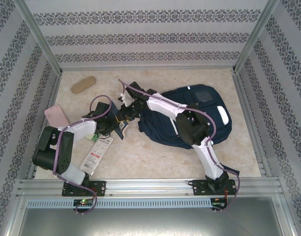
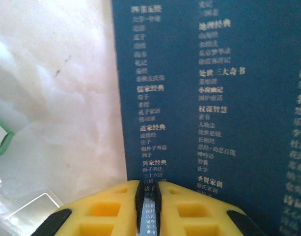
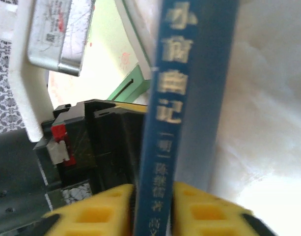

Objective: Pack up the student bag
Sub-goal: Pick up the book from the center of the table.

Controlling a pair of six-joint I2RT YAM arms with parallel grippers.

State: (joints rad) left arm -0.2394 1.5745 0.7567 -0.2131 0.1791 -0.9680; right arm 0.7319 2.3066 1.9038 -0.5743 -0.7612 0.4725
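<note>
Nearest you, a flat packet with a white-and-red label (image 1: 96, 155) is lying on the beige table (image 1: 155, 157), just beside your left arm's white link. Just past it, your left gripper (image 2: 148, 209) is at the cover of a blue book (image 2: 204, 98). Its yellow fingers (image 2: 125, 206) are sitting almost together, with the printed cover showing behind the gap between the dark pads. The cover, with columns of pale Chinese print, is facing the left wrist camera, and a clear plastic wrapper (image 2: 32, 206) and a green scrap (image 2: 0, 142) are lying on the table off to the side. Your right gripper (image 3: 154, 214) is reaching across from the right and gripping the same book by its spine, a yellow finger pressing each side. So you're holding the book with your right gripper, tilted up from the table, left of centre. The student bag (image 1: 204, 98) is lying flat on the table right of centre, navy with a white stripe on its right side. Your right arm is crossing over its near-left part, so I cannot tell whether its opening is unzipped. A pink flat thing (image 1: 56, 115) is lying by the left wall beside your left arm. Farthest back, a tan oval thing (image 1: 83, 84) is lying near the far-left corner, well apart from everything else.
</note>
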